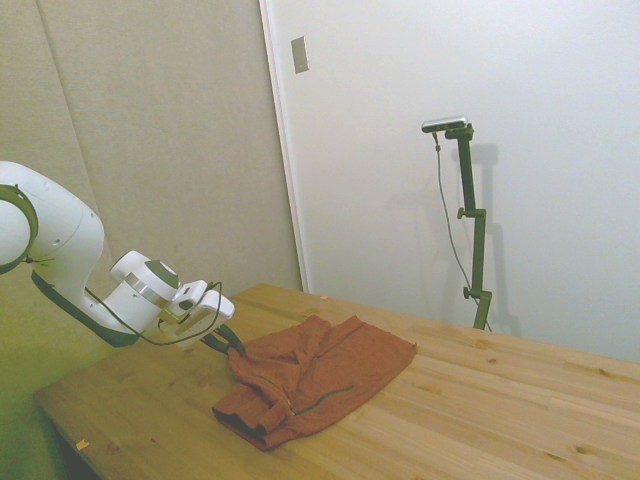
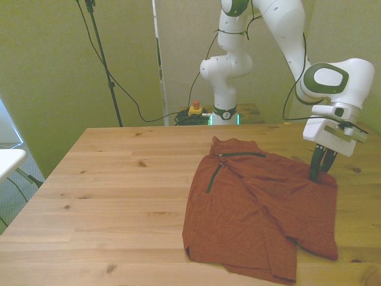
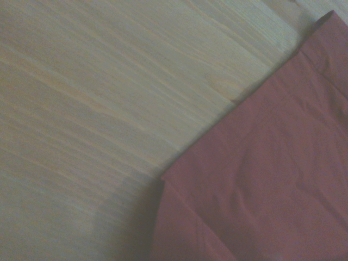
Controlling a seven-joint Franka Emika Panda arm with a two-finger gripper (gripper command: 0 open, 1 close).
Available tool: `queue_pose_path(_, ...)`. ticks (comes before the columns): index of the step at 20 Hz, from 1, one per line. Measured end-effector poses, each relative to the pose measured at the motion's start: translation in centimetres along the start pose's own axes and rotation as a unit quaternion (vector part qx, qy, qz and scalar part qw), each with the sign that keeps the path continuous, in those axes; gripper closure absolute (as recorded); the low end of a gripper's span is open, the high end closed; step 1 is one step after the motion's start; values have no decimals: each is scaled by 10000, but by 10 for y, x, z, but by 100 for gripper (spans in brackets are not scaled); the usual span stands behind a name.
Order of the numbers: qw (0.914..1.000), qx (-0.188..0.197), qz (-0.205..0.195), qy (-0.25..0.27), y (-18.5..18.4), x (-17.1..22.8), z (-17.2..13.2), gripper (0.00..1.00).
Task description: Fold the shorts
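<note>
Nearest the front camera: rust-orange soft fabric shorts (image 2: 262, 214), one item, lying on the wide pale wooden plank table (image 2: 107, 196) toward the front view's right, well clear of the left half of the boards. Condition: not yet a tidy fold. One layer is turned over another across the middle, and the dark slit pocket line (image 2: 212, 177) faces up on the side toward the front view's left. I read this as a garment spread out so that an edge can be lifted and carried across.

White jointed Franka arm (image 2: 280, 30), one item. It arches down from its base with the wrist bent low over the edge of the shorts at the front view's right. I judge that placement as chosen to take a corner, since the cloth is much broader than the hand.

Hand (image 2: 318, 171), one item, dark fingers pointing down, tips at the fabric's edge. The fingers sit about half open; I cannot tell from any view whether cloth is pinched between them. The wrist camera shows only a corner of the shorts on bare wood.
</note>
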State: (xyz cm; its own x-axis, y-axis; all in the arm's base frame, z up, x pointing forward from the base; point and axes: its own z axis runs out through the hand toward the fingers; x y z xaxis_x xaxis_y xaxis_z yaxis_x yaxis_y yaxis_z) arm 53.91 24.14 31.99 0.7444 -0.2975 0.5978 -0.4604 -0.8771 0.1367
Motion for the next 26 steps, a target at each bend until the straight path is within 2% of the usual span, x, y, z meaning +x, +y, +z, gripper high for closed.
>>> queue_pose_path(13,10000,25,-21,7,-3,-3,-5,100)
queue_pose_path(16,9997,78,225,-4,5,10,-20,100)
queue_pose_path(19,9985,62,545,42,27,38,-32,100)
queue_pose_path(26,9933,16,1152,7,95,107,-24,100)
